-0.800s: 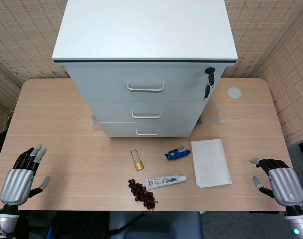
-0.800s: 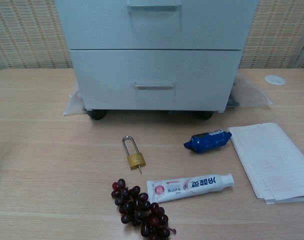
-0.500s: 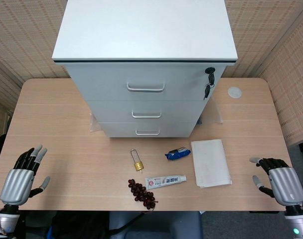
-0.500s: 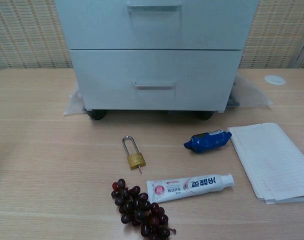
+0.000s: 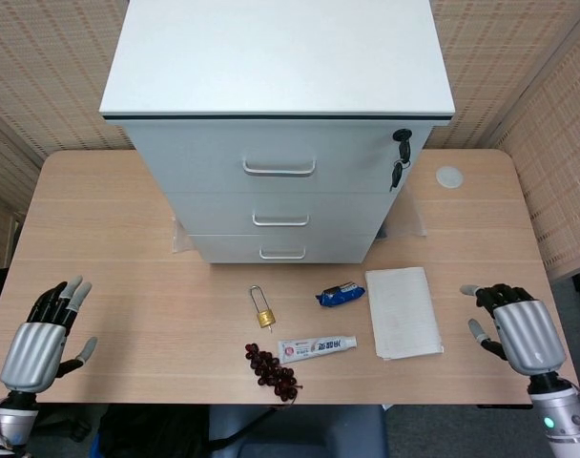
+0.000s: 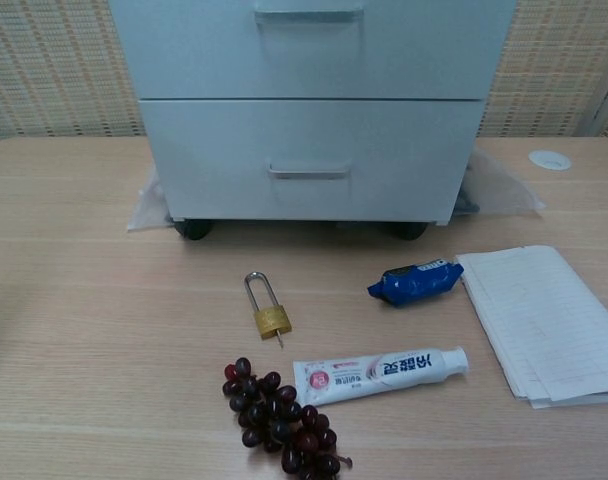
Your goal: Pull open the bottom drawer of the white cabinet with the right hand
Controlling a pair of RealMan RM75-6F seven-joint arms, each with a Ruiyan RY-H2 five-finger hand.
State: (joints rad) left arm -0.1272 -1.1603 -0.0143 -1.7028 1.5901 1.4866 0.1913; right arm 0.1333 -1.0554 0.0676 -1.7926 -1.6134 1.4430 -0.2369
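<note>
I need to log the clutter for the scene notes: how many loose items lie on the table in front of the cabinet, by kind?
Padlock: 1
Bunch of dark grapes: 1
Toothpaste tube: 1
Blue packet: 1
Stack of paper: 1
Total: 5

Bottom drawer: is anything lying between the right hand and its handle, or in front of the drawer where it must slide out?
The notepad and blue packet lie on the table between the right hand and the bottom drawer handle. The padlock lies before the drawer, apart from it; whether the drawer would pass above it cannot be told.
</note>
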